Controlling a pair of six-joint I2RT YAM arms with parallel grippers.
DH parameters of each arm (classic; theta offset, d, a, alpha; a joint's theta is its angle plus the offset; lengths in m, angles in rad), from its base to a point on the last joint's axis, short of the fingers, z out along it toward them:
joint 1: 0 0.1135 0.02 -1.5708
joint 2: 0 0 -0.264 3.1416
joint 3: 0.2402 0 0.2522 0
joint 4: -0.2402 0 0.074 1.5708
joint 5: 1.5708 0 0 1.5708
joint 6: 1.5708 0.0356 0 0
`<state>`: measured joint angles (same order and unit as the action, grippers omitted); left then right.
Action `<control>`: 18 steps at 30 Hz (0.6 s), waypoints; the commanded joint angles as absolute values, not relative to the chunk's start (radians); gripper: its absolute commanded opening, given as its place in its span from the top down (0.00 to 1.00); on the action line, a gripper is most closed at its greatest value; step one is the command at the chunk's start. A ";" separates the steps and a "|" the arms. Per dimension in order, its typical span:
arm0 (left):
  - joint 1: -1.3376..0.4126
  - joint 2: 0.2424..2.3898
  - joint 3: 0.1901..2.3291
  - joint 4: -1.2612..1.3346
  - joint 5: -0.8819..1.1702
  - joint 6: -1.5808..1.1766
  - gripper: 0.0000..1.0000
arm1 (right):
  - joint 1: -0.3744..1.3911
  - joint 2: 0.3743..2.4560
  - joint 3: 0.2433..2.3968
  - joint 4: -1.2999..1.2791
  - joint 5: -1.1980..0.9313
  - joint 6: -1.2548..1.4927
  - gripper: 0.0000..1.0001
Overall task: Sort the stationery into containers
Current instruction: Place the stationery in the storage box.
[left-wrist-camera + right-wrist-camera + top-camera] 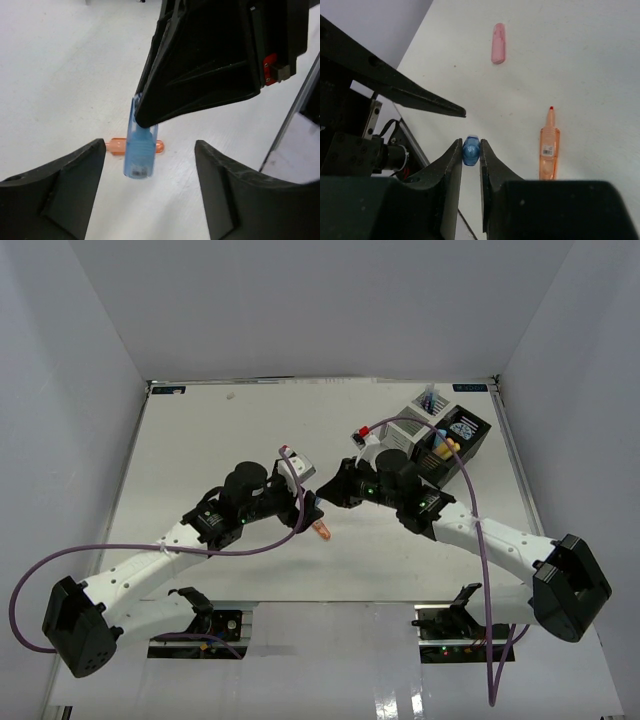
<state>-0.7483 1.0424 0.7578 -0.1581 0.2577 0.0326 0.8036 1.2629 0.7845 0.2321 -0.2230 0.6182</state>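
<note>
Left arm (130, 575), right arm (500, 540): white link shells, black joint housings, largest black block at the near edge of the table (200, 440). One purple cable (90, 548) per arm, looping past that edge. Left gripper (150, 150), right gripper (471, 150): matte black wedge-shaped fingers (60, 190); right one bears a small red tab (270, 62).

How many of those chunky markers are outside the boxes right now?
3. A blue marker is clamped in the right gripper; an orange marker lies on the table nearby; a pink marker lies farther off. Others may hide in the white box and black box.
</note>
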 commanded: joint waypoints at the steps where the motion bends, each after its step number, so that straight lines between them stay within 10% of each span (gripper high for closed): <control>1: -0.752 1.012 0.755 -0.175 0.215 -0.023 0.14 | 0.798 1.213 0.873 0.125 -0.079 0.519 0.92; 18: -0.724 0.966 0.758 -0.469 -0.397 -0.380 0.02 | 0.371 1.420 1.329 -0.112 0.247 0.195 0.92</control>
<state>-0.7391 0.9829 0.7578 -0.3832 -0.2401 -0.2790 0.4019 1.3533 1.2182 -0.0872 0.2176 0.2714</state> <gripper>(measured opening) 0.979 0.220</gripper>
